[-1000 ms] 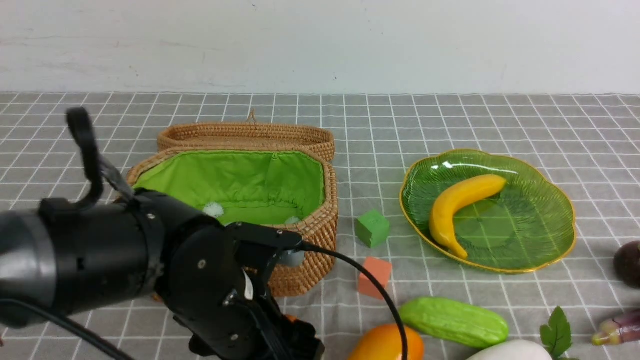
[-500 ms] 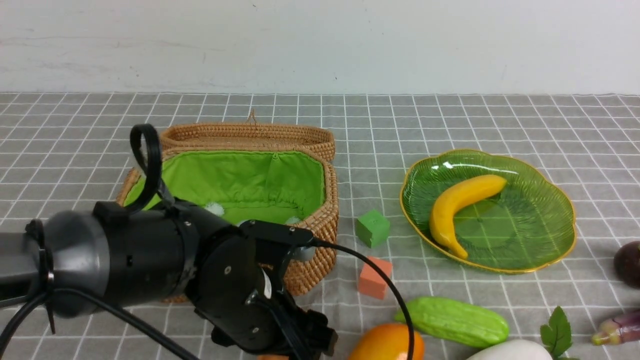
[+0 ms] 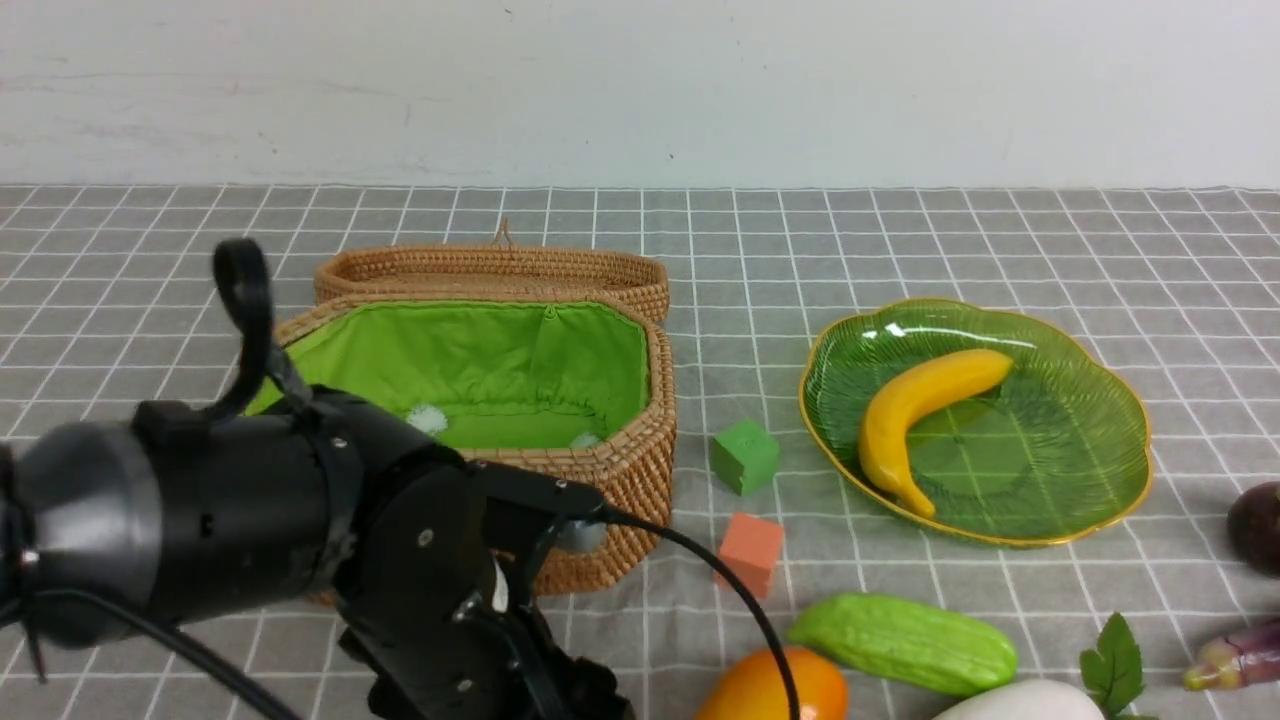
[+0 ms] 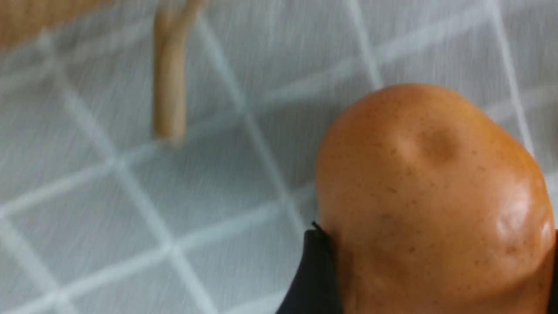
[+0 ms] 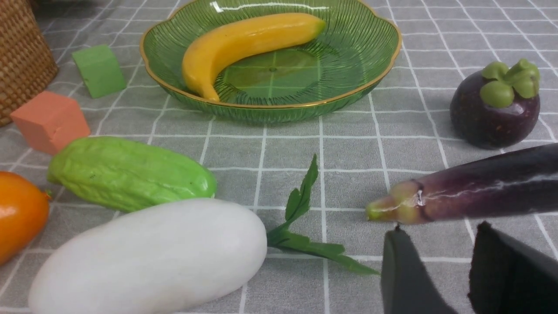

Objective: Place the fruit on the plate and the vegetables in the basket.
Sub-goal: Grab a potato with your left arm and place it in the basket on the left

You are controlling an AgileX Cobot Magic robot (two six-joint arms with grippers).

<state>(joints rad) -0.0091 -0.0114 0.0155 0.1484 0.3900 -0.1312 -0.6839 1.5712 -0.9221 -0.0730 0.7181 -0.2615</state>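
Low at front left, my left arm point(image 3: 250, 520) fills the front view, black, with a cable looping off it; the claw itself is hidden there. Left wrist view: my left gripper point(image 4: 436, 261) is open at the potato point(image 4: 427, 183), which is brown-orange and speckled. One black finger point(image 4: 311, 279) stands at its side, and only the other finger's edge shows at the frame border. That potato is sharp, while the grey checked cloth point(image 4: 130, 209) behind it is blurred. A tan peg point(image 4: 168, 87) hangs down, blurred too. Can't tell if the potato touches the cloth.

Right wrist view: my right gripper point(image 5: 440, 244) has its jaws apart, tips just short of the eggplant point(image 5: 488, 187). It lies on the cloth, stem end toward the white oval piece point(image 5: 148, 257), with that piece's green leaves point(image 5: 305, 226) between the two. Just beyond the white piece is the gourd point(image 3: 905, 642); touching or not, can't tell. Next to it, at the front view's bottom edge, is the mango point(image 3: 760, 690). On the cloth near the plate point(image 3: 1080, 400) but apart from it sits the mangosteen point(image 5: 495, 109). Lying in the plate is the banana point(image 3: 915, 410).

Left of the plate stands the basket point(image 3: 620, 470), open with its green lining showing. Its lid point(image 3: 500, 270) is folded back behind it, and two small white tufts point(image 3: 428, 418) sit on the lining. Between basket and plate are the green cube point(image 3: 744, 456) and orange cube point(image 3: 750, 554), apart from each other.
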